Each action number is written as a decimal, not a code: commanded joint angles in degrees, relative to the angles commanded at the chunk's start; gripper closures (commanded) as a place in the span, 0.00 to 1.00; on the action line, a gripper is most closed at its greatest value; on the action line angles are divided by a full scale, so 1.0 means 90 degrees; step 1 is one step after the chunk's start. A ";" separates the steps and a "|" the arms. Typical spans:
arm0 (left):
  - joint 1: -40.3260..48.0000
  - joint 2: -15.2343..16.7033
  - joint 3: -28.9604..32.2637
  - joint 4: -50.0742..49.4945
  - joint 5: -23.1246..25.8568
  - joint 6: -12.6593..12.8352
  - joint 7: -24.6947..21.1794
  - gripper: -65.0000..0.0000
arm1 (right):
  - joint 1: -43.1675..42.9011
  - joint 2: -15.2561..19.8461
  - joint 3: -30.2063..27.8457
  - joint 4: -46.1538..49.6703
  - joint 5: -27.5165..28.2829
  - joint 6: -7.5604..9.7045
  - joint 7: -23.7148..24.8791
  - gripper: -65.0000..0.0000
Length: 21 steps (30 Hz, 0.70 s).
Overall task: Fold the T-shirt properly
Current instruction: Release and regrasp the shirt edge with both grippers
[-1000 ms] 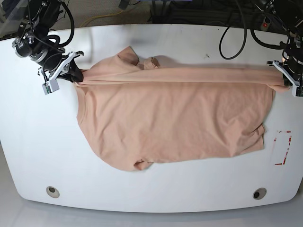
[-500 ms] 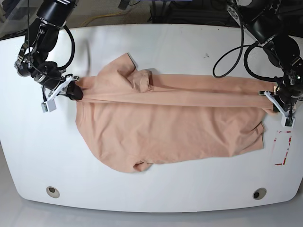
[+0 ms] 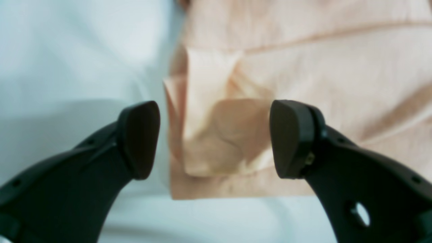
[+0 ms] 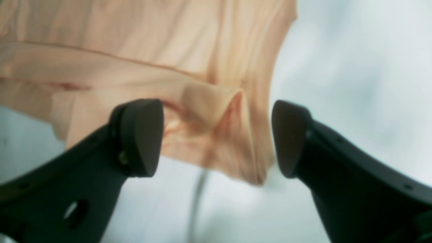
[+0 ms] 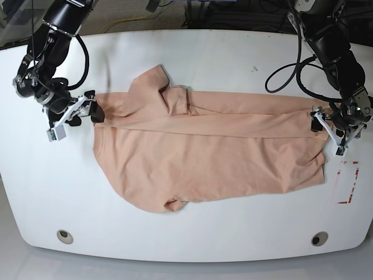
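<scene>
The peach T-shirt (image 5: 210, 157) lies spread on the white table (image 5: 221, 52), its back edge folded forward into a long band across its width. My left gripper (image 5: 327, 126) is at the shirt's right end. In the left wrist view it (image 3: 214, 138) is open, with a folded corner of the shirt (image 3: 216, 135) lying between the jaws. My right gripper (image 5: 87, 114) is at the shirt's left end. In the right wrist view it (image 4: 216, 135) is open around a bunched shirt corner (image 4: 216, 111). Neither jaw pair presses the cloth.
A white label with red marks (image 5: 348, 182) lies on the table right of the shirt. Two round holes (image 5: 65, 236) (image 5: 319, 238) sit near the front edge. Black cables hang at the back corners.
Both grippers carried the shirt's back edge forward, laying the fold over the body. They then opened and let go of the corners.
</scene>
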 joint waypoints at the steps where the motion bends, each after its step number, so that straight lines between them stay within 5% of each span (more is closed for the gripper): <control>1: 0.0010 -0.0029 -0.0020 0.0068 0.0000 0.0000 -0.0010 0.26 | -0.0156 -0.0107 -0.0010 0.0156 0.0000 0.0010 -0.0039 0.25; 11: 0.0332 -0.0117 0.0059 0.0137 -0.0010 0.0000 -0.0596 0.26 | -0.0772 -0.0996 -0.0059 0.0283 -0.0010 0.0010 -0.0098 0.25; 21: 0.0723 0.0117 0.0615 0.0127 0.0049 0.0000 -0.1485 0.27 | -0.0869 -0.1045 -0.0821 -0.0586 -0.0020 -0.0020 0.0264 0.27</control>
